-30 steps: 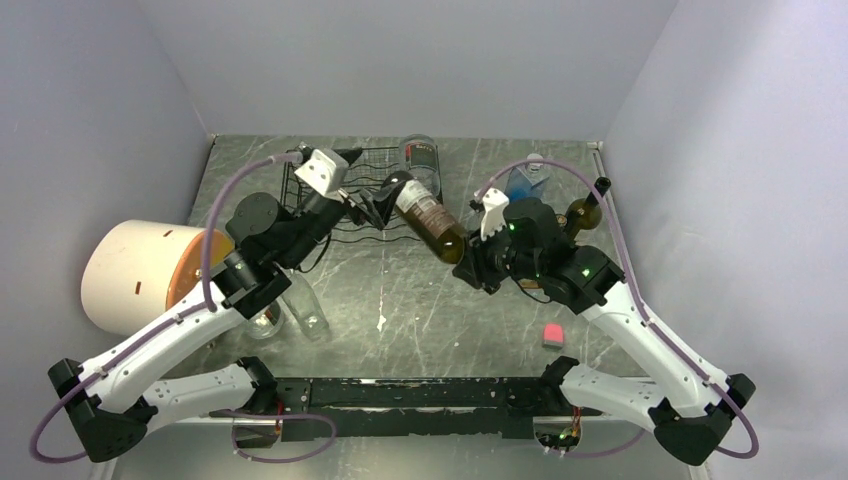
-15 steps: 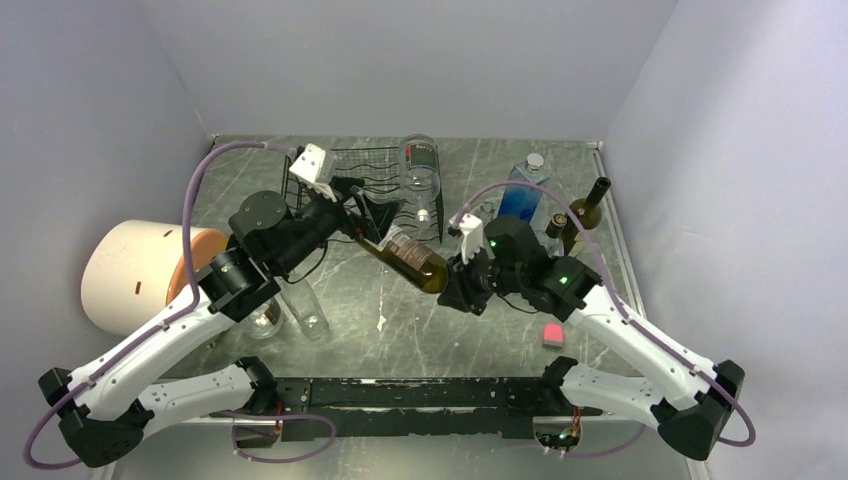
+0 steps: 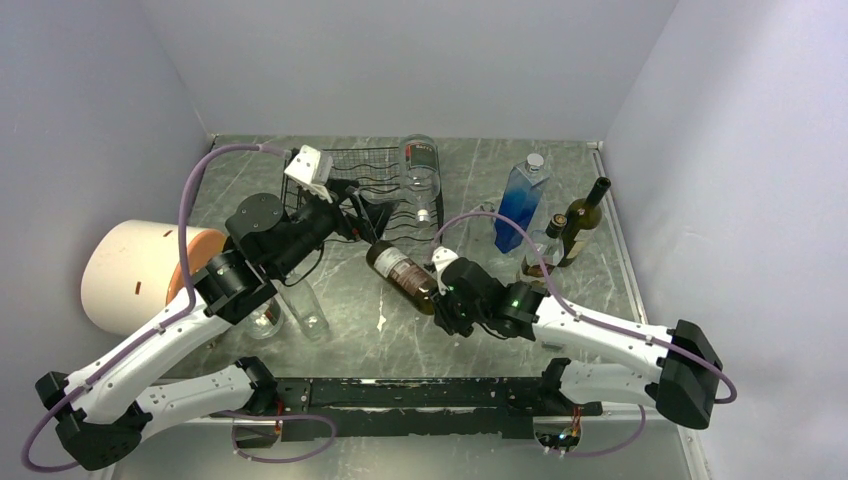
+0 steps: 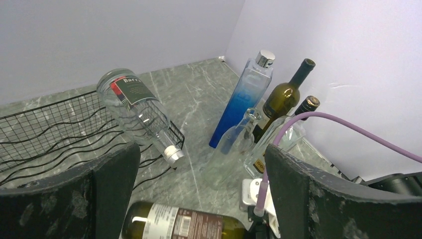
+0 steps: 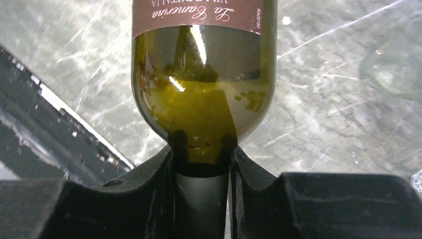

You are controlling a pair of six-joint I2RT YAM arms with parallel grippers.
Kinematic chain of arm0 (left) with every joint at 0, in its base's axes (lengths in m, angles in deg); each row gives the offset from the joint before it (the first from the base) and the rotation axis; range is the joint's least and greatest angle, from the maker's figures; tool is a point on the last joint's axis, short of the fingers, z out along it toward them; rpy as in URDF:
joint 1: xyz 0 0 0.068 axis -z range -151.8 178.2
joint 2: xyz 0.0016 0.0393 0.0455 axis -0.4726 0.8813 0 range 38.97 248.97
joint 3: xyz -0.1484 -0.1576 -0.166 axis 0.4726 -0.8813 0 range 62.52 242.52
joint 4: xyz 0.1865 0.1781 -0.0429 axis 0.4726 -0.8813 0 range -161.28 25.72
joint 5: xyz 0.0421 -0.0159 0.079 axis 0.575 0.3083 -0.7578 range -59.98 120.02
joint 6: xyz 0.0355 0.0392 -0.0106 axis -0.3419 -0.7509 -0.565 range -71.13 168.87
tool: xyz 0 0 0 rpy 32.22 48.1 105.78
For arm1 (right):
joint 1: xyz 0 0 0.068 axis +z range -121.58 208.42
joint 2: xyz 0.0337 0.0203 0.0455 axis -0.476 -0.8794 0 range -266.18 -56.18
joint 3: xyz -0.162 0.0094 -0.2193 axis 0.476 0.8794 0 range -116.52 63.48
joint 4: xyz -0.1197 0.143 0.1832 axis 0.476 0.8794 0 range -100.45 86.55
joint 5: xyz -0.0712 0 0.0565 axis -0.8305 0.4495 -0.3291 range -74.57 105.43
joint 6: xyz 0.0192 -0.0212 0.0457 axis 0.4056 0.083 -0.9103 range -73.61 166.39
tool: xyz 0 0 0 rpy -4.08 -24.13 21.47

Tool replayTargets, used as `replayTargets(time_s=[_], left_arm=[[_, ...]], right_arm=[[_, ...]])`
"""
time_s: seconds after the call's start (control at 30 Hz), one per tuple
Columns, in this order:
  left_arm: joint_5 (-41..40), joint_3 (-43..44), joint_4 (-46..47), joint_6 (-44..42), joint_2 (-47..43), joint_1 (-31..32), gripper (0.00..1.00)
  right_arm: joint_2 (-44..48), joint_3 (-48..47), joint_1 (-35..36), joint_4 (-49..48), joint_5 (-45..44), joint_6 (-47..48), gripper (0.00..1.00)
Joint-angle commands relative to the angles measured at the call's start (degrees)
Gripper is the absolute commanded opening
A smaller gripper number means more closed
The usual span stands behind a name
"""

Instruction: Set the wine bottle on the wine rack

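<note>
The wine bottle (image 3: pixel 402 275), olive green with a brown label, lies tilted low over the table, base toward the rack. My right gripper (image 3: pixel 447 300) is shut on its neck; in the right wrist view the bottle (image 5: pixel 204 89) fills the top and my gripper (image 5: pixel 203 189) clamps the dark-capped neck. The black wire wine rack (image 3: pixel 345 170) stands at the back left with a clear bottle (image 3: pixel 422 175) lying on its right end. My left gripper (image 3: pixel 365 215) is open and empty in front of the rack, just beyond the bottle's base. The left wrist view shows the bottle (image 4: pixel 184 224) below the open gripper (image 4: pixel 199 199), and the rack (image 4: pixel 45 129).
A white and orange cylinder (image 3: pixel 140 270) stands at the left, clear glasses (image 3: pixel 305 310) beside it. A blue bottle (image 3: pixel 518 200), a green wine bottle (image 3: pixel 580 220) and a smaller capped bottle (image 3: pixel 545 245) stand at the back right. A black rail (image 3: pixel 400 395) runs along the near edge.
My right arm has drawn the wine bottle away from the rack, toward the near edge and lower. My left gripper, earlier at the bottle's base, is now apart from it by the rack.
</note>
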Motion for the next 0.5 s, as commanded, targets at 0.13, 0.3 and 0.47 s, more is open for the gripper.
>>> replayTargets(time_s=[0.13, 0.3, 0.47], left_arm=[[-2.41, -0.44, -2.26, -0.34, -0.48, 0.19, 0.99], [-4.59, 0.4, -4.69, -0.38, -0.56, 0.21, 0.99], [-6.35, -0.72, -4.73, -0.63, -1.99, 0.17, 0.99]], right_arm=[[-0.3, 2.09, -0.21, -17.82, -13.41, -6.66, 0.0], [-4.07, 0.84, -0.23, -18.45, -16.34, -8.23, 0.0], [-7.42, -0.61, -0.4, -18.74, -17.66, -9.21, 0.0]])
